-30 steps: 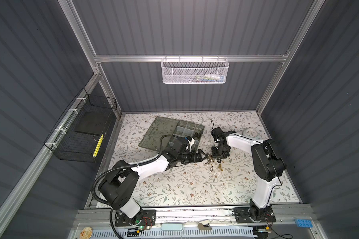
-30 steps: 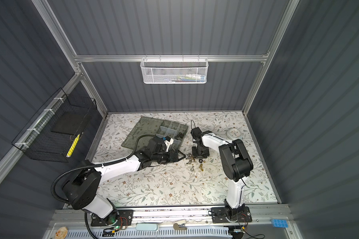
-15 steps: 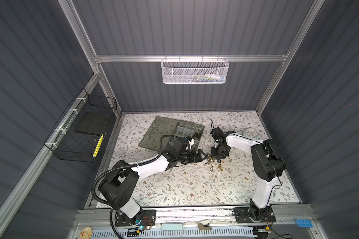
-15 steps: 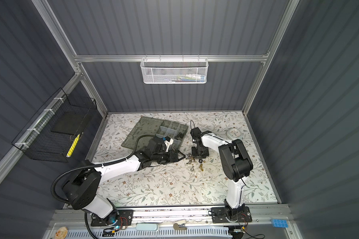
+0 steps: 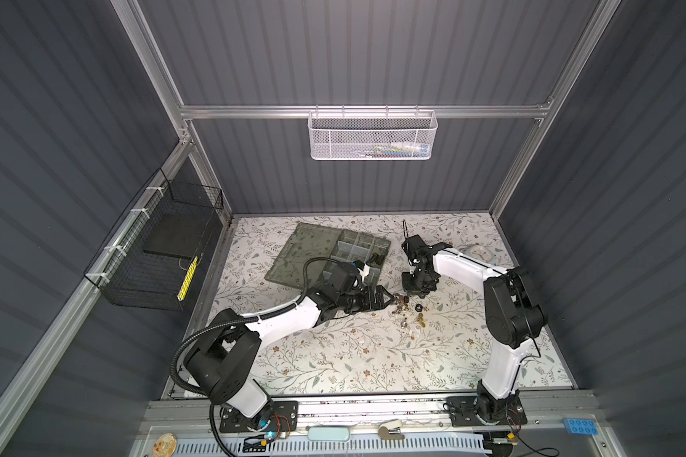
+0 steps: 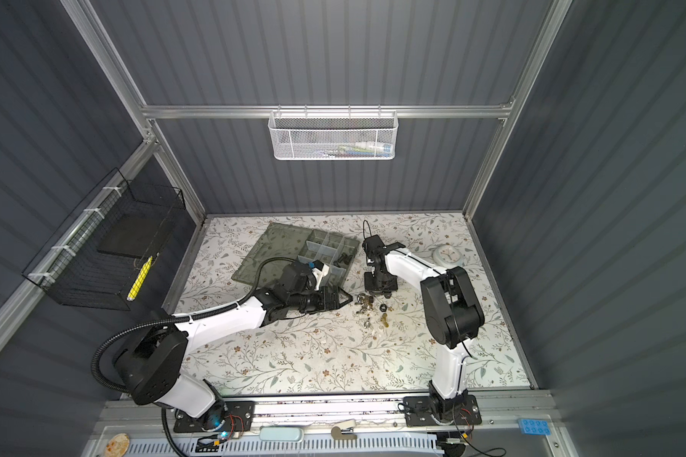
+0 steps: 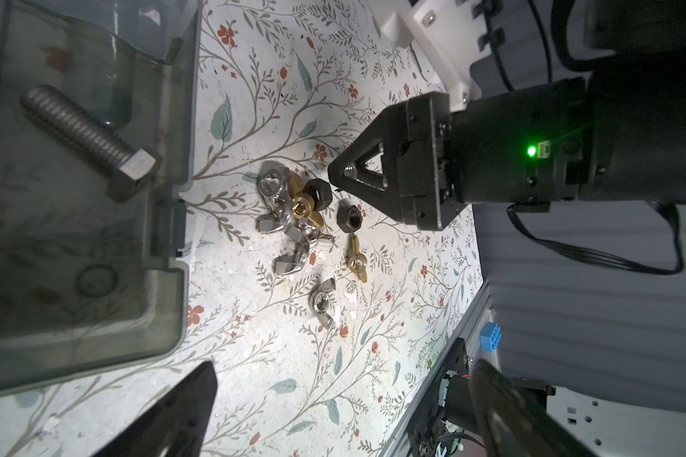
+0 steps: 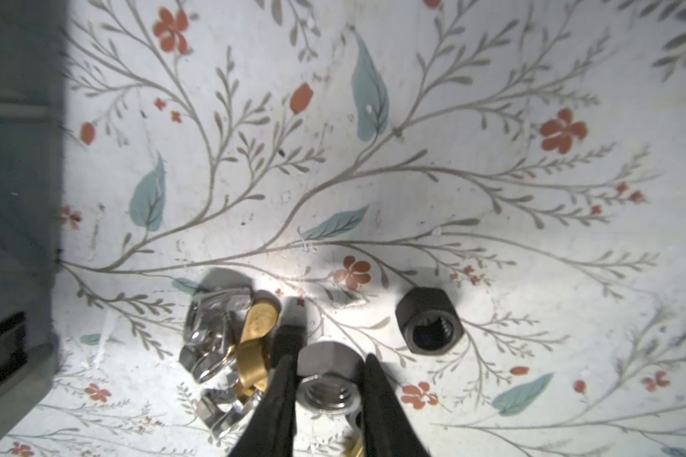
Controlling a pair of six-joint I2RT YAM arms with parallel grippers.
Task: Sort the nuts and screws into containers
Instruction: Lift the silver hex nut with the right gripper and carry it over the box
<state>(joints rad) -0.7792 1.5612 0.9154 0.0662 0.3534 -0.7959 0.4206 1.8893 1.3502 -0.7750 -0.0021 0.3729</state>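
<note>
My right gripper point(image 8: 327, 389) points down at the pile's edge, shut on a silver hex nut point(image 8: 327, 380) with a finger on each side. In the left wrist view the nut point(image 7: 348, 171) sits in the tips of that gripper point(image 7: 345, 176). Beside it lie a black nut point(image 8: 430, 324) and silver and brass wing nuts point(image 7: 294, 213). My left gripper point(image 7: 341, 399) is open and empty, low, just left of the pile point(image 5: 406, 310). The organiser's containers point(image 5: 357, 253) hold a big silver screw point(image 7: 88, 138) and black screws point(image 5: 376, 259).
The organiser's flat lid point(image 5: 309, 253) lies open to the left of the compartments. A round white clock point(image 5: 479, 253) sits at the back right. A white mesh basket point(image 5: 371, 134) hangs on the rear wall, a black wire basket point(image 5: 155, 253) on the left wall.
In the top views my left arm stays almost where it was beside the pile; my right gripper has risen a little.
</note>
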